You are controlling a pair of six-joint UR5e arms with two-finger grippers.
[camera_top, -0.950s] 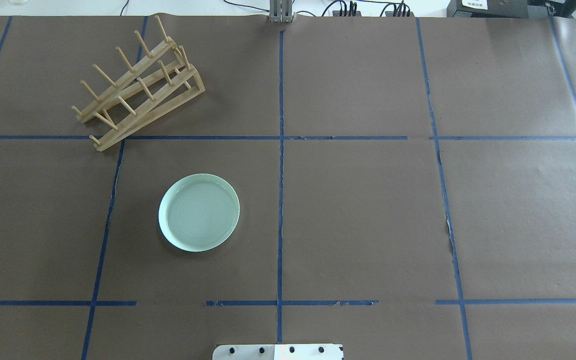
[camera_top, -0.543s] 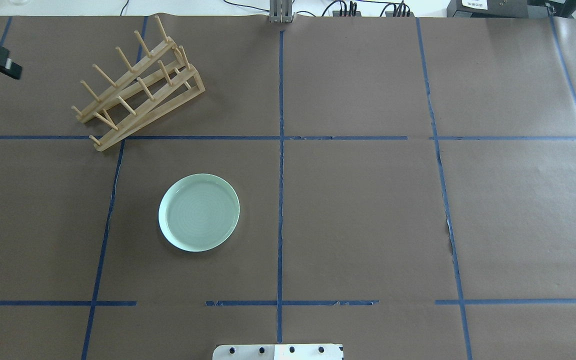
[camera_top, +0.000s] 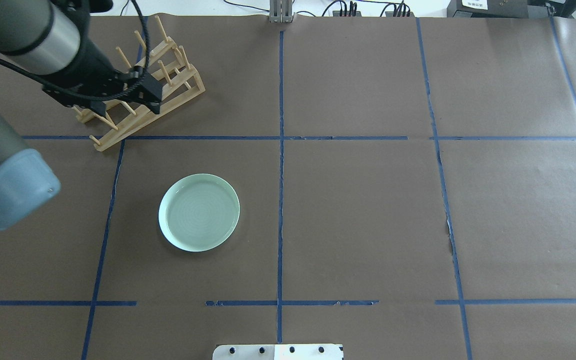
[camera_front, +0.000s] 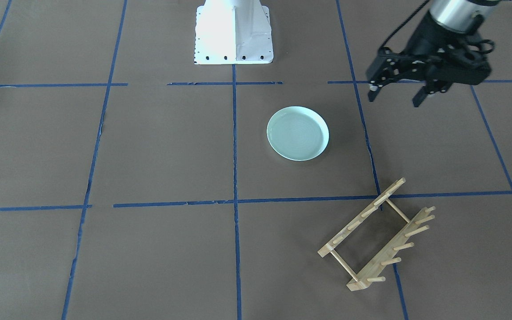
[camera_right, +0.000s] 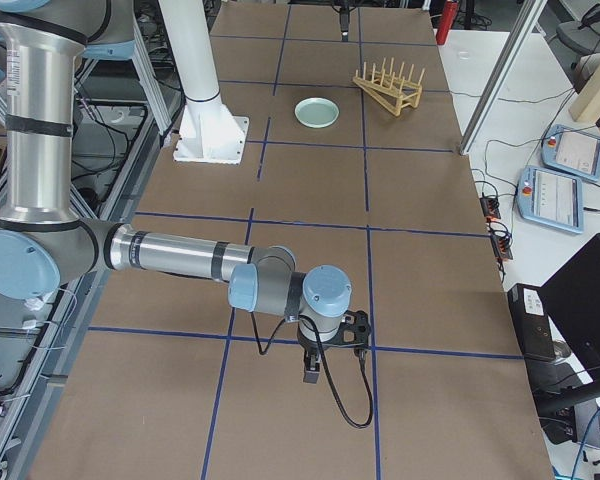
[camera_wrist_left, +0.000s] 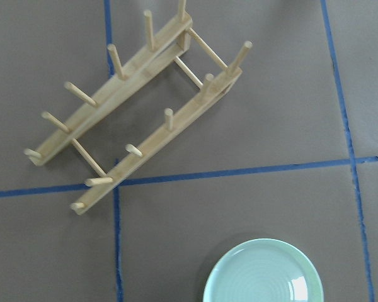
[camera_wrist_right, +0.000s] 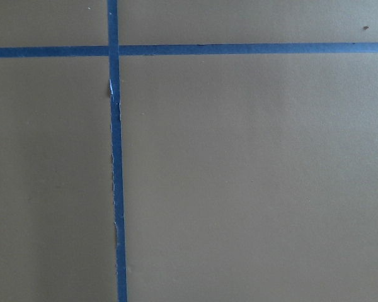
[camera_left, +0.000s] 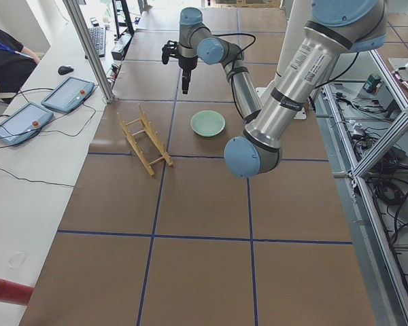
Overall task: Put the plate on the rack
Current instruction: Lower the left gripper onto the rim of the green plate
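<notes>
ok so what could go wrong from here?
1. The plate lies flat on the table with only a low rim. The open left pincer may get just a thin grip, and the glossy edge could slip.
2. The rack looks unfixed and sits skewed to the tape lines. A plate meeting a peg rather than a gap could shove or tip it.
</notes>
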